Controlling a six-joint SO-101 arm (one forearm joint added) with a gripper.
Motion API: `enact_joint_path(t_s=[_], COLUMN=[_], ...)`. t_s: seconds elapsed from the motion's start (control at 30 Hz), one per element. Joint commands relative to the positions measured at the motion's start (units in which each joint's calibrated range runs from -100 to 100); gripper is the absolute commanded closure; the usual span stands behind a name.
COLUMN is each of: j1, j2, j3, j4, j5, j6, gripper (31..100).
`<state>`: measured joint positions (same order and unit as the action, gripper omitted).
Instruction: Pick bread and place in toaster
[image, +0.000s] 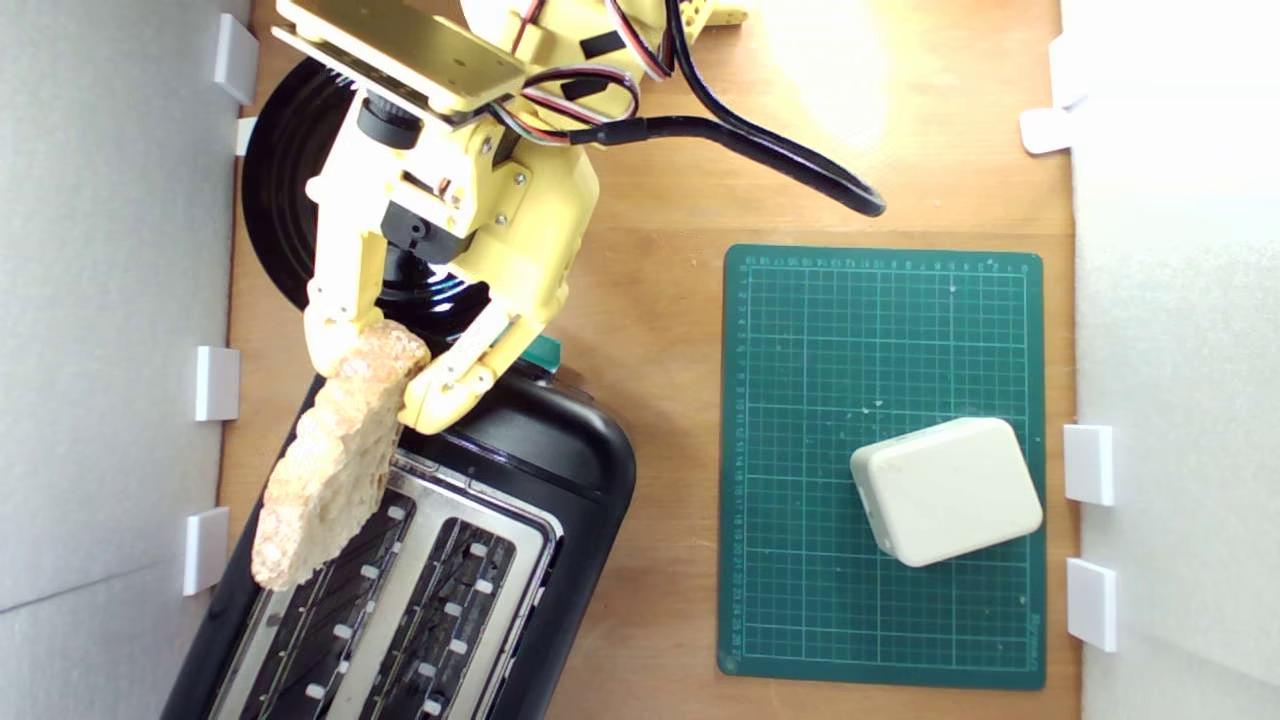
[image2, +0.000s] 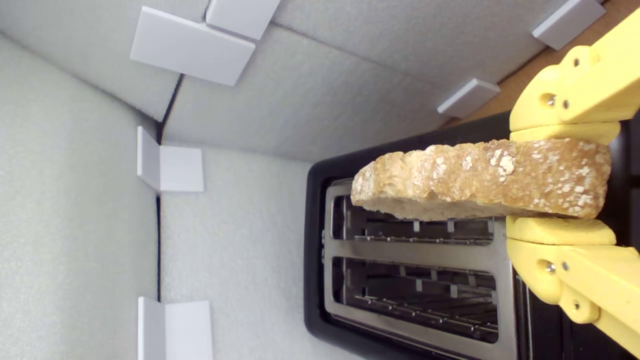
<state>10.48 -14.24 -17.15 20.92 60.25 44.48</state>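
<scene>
My yellow gripper (image: 375, 375) is shut on one end of the bread (image: 335, 455), a tan-crusted rustic slice held on edge. The slice hangs above the black toaster (image: 560, 470) at the bottom of the exterior view, over the slot nearer that view's left edge. In the wrist view the bread (image2: 480, 180) runs lengthwise over one slot of the toaster (image2: 420, 250), between the two yellow fingers (image2: 560, 230). Both slots look empty. A teal lever knob (image: 545, 350) peeks out behind the gripper.
A round glossy black plate (image: 285, 190) lies under the arm. A green cutting mat (image: 880, 460) with an off-white plastic block (image: 945, 490) sits at the exterior view's right. White foam walls (image: 100, 350) with clips stand close beside the toaster.
</scene>
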Motion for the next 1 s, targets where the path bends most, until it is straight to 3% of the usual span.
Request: enact_joint_path(t_s=[0.0, 0.33, 0.97], j1=[0.64, 2.49, 1.77], j2=[1.01, 3.34, 14.24], j3=[-4.32, -4.14, -4.41], j4=[-0.53, -0.53, -0.53], j5=[-0.44, -3.34, -8.89], j6=[-0.14, -0.3, -0.3], gripper=[79.9, 79.9, 79.2])
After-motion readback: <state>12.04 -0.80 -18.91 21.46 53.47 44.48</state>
